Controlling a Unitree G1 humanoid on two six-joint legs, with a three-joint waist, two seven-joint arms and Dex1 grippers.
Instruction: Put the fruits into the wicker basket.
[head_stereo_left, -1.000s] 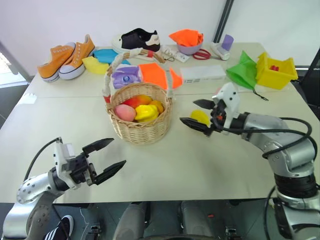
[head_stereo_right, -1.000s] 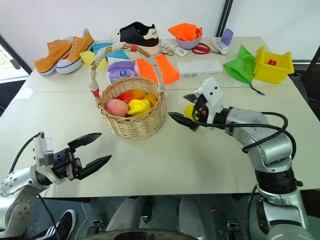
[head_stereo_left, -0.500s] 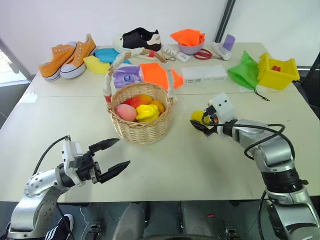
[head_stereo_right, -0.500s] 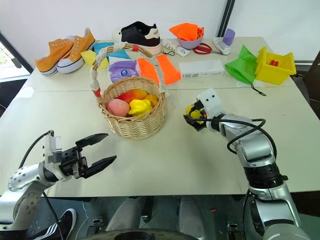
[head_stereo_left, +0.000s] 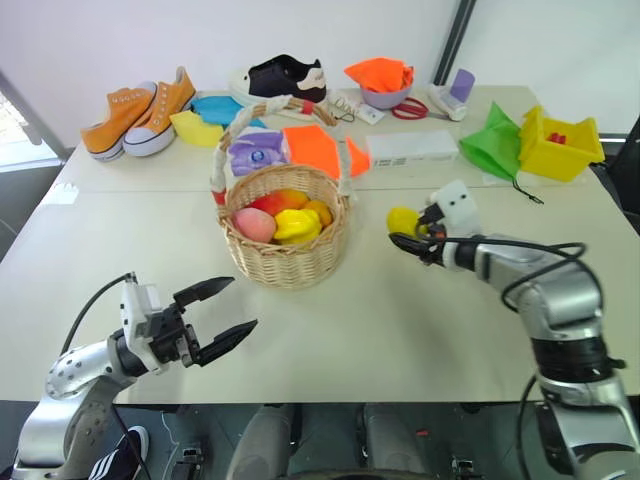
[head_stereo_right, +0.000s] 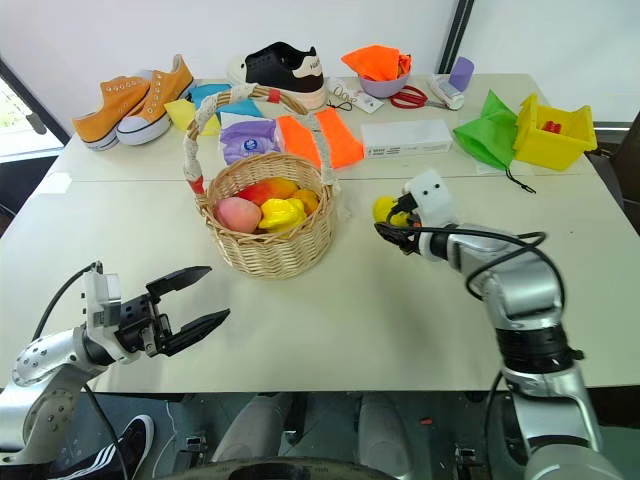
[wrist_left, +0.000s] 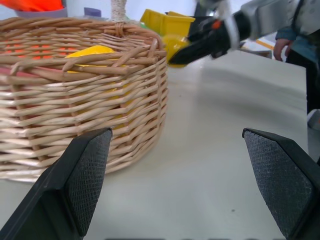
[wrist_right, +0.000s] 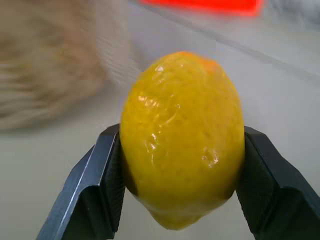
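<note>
Now right gripper (head_stereo_left: 408, 232) pinches the lemon (wrist_right: 182, 137) across its short axis, wicker basket (head_stereo_left: 285, 262) just to its left; left gripper (head_stereo_left: 222, 314) jaws spread, empty, nearer the front edge.

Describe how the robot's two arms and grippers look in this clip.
Both arms are silver-grey metal with rounded joint housings and loose black cables looping along them. The left gripper has a white wrist block and two long, tapered black jaws, whose inner faces are finely textured in its wrist view. The right gripper has the same black jaws, a white housing on top and a small orange-red spot by the jaws.
</note>
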